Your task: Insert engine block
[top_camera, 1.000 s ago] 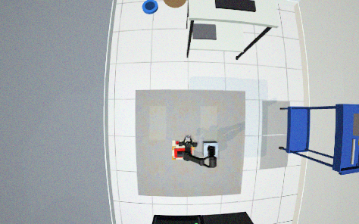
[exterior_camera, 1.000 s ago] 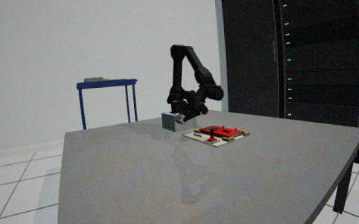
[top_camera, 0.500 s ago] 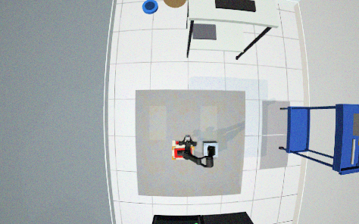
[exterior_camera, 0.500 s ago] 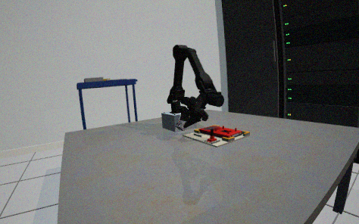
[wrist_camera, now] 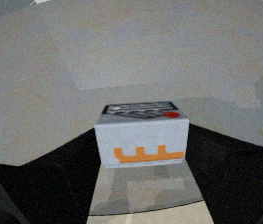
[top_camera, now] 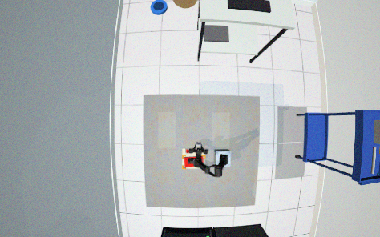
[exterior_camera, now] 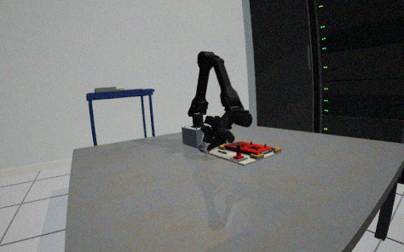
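Observation:
The engine block (wrist_camera: 142, 140) (exterior_camera: 204, 147) is a pale block with an orange toothed mark on its near face and dark slots and a red dot on its top. My gripper (wrist_camera: 140, 129) (top_camera: 198, 148) is shut on it, a black finger at each side. The block looks tilted in the exterior view, beside the board's edge, near the arm's base. The red car body (top_camera: 187, 162) (exterior_camera: 244, 147) lies on a pale board (exterior_camera: 234, 159) with orange corner pieces. The arm partly covers it in the top view. The opening and the rib cannot be made out.
The arm's blue-grey base box (exterior_camera: 192, 136) (top_camera: 217, 153) stands close beside the board. A small red piece (exterior_camera: 238, 156) with a black top stands on the board near its edge. The grey table (top_camera: 167, 188) (exterior_camera: 157, 200) carries all of this.

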Controlling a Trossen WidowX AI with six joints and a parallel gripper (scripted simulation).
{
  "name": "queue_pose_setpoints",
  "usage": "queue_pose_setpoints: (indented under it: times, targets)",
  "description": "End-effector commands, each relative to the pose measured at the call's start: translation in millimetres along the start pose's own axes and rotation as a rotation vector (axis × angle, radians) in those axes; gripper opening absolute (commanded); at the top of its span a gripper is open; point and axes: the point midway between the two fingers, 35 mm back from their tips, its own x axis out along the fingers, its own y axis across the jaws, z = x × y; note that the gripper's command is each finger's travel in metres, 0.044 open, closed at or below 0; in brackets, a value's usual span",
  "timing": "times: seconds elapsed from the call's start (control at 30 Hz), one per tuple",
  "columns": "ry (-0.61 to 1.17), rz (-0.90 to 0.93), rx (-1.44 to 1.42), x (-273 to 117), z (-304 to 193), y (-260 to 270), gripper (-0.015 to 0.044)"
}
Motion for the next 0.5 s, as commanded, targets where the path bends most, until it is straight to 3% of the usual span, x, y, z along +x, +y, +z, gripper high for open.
queue_pose_setpoints:
  times: [0.0, 0.47]
  targets:
    - [-0.005, -0.003, -0.01, 6.1, -6.3, -1.3, 0.0]
    - [-0.005, -0.003, -0.01, 22.4, -25.4, -1.9, 0.0]
